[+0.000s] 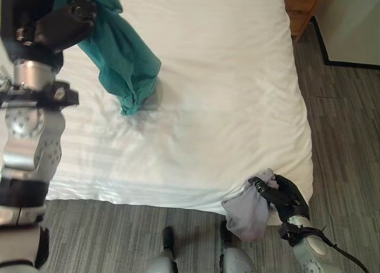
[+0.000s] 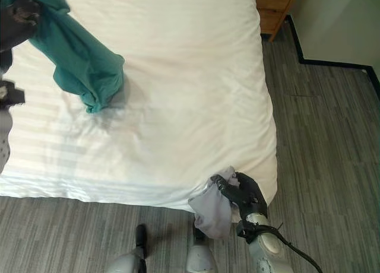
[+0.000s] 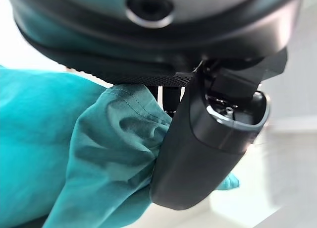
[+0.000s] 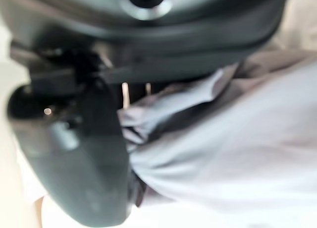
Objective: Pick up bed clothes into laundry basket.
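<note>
Two garments are held, one in each hand, over a bed (image 1: 208, 77) with a white striped cover. The left hand (image 1: 62, 24), raised at the 10 o'clock corner of the head views, has its thumb (image 3: 208, 148) and fingers clamped on a teal garment (image 1: 122, 62); the cloth hangs down from the grip, and its lowest fold reaches the cover or hangs just above it, which of the two cannot be told. The right hand (image 1: 285, 196), at 5 o'clock by the near corner of the bed, has its fingers curled round a pale grey garment (image 1: 249, 210), which droops over the mattress edge toward the grey plank floor (image 1: 344, 136). A wooden bedside cabinet (image 1: 303, 6) stands at 1 o'clock, just beside the bed's far corner.
</note>
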Controlling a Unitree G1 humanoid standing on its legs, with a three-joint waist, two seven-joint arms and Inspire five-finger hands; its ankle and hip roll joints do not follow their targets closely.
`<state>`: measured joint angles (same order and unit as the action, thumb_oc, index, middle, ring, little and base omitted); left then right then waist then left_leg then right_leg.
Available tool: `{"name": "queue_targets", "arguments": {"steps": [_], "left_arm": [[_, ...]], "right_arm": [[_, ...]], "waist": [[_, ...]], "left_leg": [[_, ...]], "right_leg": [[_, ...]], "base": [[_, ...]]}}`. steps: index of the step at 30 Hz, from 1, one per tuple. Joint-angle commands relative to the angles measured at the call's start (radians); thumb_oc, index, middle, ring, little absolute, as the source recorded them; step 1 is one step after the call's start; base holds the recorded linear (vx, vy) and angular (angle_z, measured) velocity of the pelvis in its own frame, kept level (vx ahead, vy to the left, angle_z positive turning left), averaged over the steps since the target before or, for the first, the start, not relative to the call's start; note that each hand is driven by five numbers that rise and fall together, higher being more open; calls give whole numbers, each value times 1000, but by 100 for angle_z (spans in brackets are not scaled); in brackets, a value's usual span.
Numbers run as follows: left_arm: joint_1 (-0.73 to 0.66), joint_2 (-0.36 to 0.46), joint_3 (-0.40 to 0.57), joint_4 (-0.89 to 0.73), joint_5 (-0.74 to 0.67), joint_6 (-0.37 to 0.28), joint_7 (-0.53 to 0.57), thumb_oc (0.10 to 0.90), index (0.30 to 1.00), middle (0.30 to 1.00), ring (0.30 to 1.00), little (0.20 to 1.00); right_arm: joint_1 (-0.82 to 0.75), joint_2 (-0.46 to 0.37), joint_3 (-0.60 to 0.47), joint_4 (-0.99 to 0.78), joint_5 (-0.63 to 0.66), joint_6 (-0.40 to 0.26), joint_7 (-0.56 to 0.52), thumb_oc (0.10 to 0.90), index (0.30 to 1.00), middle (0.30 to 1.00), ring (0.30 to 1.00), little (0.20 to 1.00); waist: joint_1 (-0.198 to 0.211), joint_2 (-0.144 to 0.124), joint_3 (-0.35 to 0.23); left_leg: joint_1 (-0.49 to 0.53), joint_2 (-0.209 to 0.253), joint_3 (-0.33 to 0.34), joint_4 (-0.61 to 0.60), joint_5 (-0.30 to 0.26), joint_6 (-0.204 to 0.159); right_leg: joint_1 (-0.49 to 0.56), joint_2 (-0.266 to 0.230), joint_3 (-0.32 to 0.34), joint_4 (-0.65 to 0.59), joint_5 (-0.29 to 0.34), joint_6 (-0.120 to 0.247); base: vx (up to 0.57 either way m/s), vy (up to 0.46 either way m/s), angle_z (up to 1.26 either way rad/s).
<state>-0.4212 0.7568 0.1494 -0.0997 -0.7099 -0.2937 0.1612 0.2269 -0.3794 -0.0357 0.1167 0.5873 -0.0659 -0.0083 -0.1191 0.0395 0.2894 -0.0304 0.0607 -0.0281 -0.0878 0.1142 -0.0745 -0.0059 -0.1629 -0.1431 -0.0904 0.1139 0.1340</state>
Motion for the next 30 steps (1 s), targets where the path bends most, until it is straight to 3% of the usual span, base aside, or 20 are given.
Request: {"name": "queue_targets", "arguments": {"steps": [1, 3, 6, 7, 10, 13, 15, 17, 19, 20, 21, 22, 23, 24, 25, 26, 27, 29, 30], "left_arm": [[288, -206, 149, -144, 8, -72, -66, 400, 300, 300, 300, 300], [442, -406, 153, -171, -56, -52, -70, 400, 300, 300, 300, 300], [577, -592, 194, -138, -216, -65, -75, 400, 300, 300, 300, 300], [619, -627, 197, -137, -209, -61, -66, 400, 300, 300, 300, 300], [608, -610, 179, -150, -193, -58, -63, 400, 300, 300, 300, 300], [479, -439, 162, -179, -52, -44, -45, 400, 300, 300, 300, 300], [411, -398, 114, -200, -30, -35, -44, 400, 300, 300, 300, 300], [306, -311, 26, -200, -5, -4, -71, 400, 300, 300, 300, 300], [226, -253, -36, -192, -15, 0, -101, 400, 300, 300, 300, 300], [224, -253, -37, -190, -16, -1, -102, 400, 300, 300, 300, 300], [98, -255, -134, -146, -22, -1, -102, 400, 300, 300, 300, 300], [65, -268, -153, -130, -12, -8, -98, 400, 300, 300, 300, 300], [45, -277, -164, -133, 9, -10, -79, 400, 300, 300, 300, 300], [43, -278, -166, -133, 12, -10, -77, 400, 300, 300, 300, 300], [18, -283, -161, -165, 74, -10, -56, 400, 300, 300, 300, 300], [22, -277, -154, -184, 89, -15, -53, 400, 300, 300, 300, 300], [38, -273, -138, -207, 104, -18, -48, 400, 300, 300, 300, 300], [81, -262, -99, -222, 99, -23, -46, 400, 300, 300, 300, 300], [87, -260, -95, -225, 98, -22, -46, 400, 300, 300, 300, 300]], "right_arm": [[-166, 56, -52, -57, -18, -101, 17, 400, 300, 300, 300, 300], [-152, 76, -92, -84, -24, -104, 3, 400, 300, 300, 300, 300], [-155, 93, -162, -99, -26, -125, -36, 400, 300, 300, 300, 300], [-138, 99, -200, -99, -29, -129, -44, 400, 300, 300, 300, 300], [-138, 96, -202, -102, -29, -133, -46, 400, 300, 300, 300, 300], [-173, 44, -212, -96, -25, -135, -66, 400, 300, 300, 300, 300], [-165, 48, -217, -111, -17, -136, -66, 400, 300, 300, 300, 300], [-133, 38, -235, -125, -27, -126, -65, 400, 300, 300, 300, 300], [-108, 42, -260, -135, -32, -121, -68, 400, 300, 300, 300, 300], [-108, 43, -260, -136, -32, -121, -68, 400, 300, 300, 300, 300], [-43, 81, -287, -101, -12, -128, -80, 400, 300, 300, 300, 300], [-17, 93, -295, -107, -9, -132, -74, 400, 300, 300, 300, 300], [-5, 106, -290, -114, 0, -138, -85, 400, 300, 300, 300, 300], [-5, 106, -291, -116, 0, -138, -85, 400, 300, 300, 300, 300], [19, 112, -287, -122, -1, -139, -87, 400, 300, 300, 300, 300], [18, 107, -283, -115, -1, -144, -96, 400, 300, 300, 300, 300], [14, 113, -268, -120, 3, -149, -96, 400, 300, 300, 300, 300], [-13, 118, -209, -162, -2, -143, -71, 400, 300, 300, 300, 300], [-12, 118, -205, -163, -3, -143, -72, 400, 300, 300, 300, 300]], "waist": [[110, -57, -187], [122, -61, -193], [142, -75, -186], [147, -86, -185], [147, -91, -185], [114, -107, -175], [81, -115, -164], [11, -126, -126], [-44, -126, -75], [-42, -127, -76], [-139, -113, -53], [-151, -104, -44], [-147, -85, -42], [-145, -86, -45], [-124, -36, -46], [-109, -22, -51], [-99, -16, -61], [-75, -33, -90], [-76, -36, -89]], "left_leg": [[74, -30, -64, 2, -133, -6], [75, -39, -63, 7, -138, 3], [69, -52, -64, 18, -144, 16], [76, -59, -60, 19, -153, 22], [81, -62, -57, 21, -157, 25], [94, -73, -30, 44, -179, 36], [103, -77, -4, 51, -187, 41], [115, -72, 52, 65, -208, 50], [117, -44, 99, 68, -211, 47], [116, -44, 102, 67, -210, 47], [105, -15, 117, 69, -194, 48], [91, -4, 125, 81, -184, 53], [68, 11, 163, 93, -169, 58], [60, 10, 165, 96, -165, 57], [47, 49, 259, 85, -140, 71], [45, 55, 316, 83, -134, 80], [39, 57, 380, 87, -127, 88], [34, 39, 494, 87, -130, 100], [40, 38, 498, 86, -132, 100]], "right_leg": [[48, -127, -9, 90, -86, 79], [51, -133, -11, 87, -85, 76], [41, -140, -2, 90, -82, 78], [48, -147, 1, 88, -79, 80], [52, -149, 4, 88, -76, 82], [43, -161, 44, 93, -45, 98], [14, -164, 90, 107, -8, 106], [-68, -153, 165, 149, 88, 120], [-148, -103, 242, 209, 155, 128], [-151, -102, 244, 209, 156, 128], [-179, -22, 347, 293, 125, 128], [-198, -19, 345, 360, 106, 128], [-196, -52, 291, 439, 84, 127], [-205, -52, 294, 444, 87, 126], [-193, -128, 114, 604, -21, 62], [-173, -168, 11, 689, -38, 59], [-143, -200, -74, 749, -50, 52], [-56, -237, -201, 753, -53, 67], [-52, -238, -197, 750, -53, 69]], "base": [[11, 35, 25], [-12, 44, 12], [-61, 32, 0], [-38, 20, 2], [-9, 11, 5], [-33, 88, 7], [-37, 94, -29], [-135, 71, -60], [-161, 42, -68], [-102, 127, -96], [-134, 173, -93], [-268, 254, -59], [-228, 142, -22], [-344, 369, -90], [-268, 439, -151], [-339, 561, -203], [-213, 361, -134], [-152, 232, -171], [-83, 248, -234]]}}
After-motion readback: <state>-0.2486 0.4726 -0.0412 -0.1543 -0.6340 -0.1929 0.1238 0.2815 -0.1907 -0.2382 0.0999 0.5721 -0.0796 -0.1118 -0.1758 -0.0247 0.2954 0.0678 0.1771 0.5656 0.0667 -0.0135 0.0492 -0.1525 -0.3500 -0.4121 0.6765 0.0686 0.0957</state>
